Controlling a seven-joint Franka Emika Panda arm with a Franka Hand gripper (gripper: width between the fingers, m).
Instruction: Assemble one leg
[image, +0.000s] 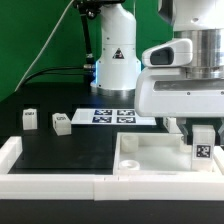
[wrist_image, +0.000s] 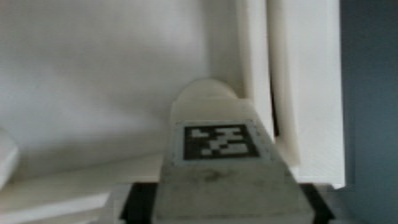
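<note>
My gripper (image: 203, 128) is shut on a leg (image: 203, 146), a small white block with a black-and-white tag, and holds it upright over the right corner of the large white square tray (image: 140, 152). In the wrist view the held leg (wrist_image: 217, 140) fills the middle between the dark fingers (wrist_image: 143, 200), with the tray's raised rim (wrist_image: 285, 90) just beside it. Two more legs (image: 30, 120) (image: 62, 123) lie on the black table at the exterior view's left.
The marker board (image: 112, 116) lies flat behind the tray near the robot's base (image: 117, 70). A white wall (image: 50, 185) runs along the table's front edge, with a side piece running back at the left.
</note>
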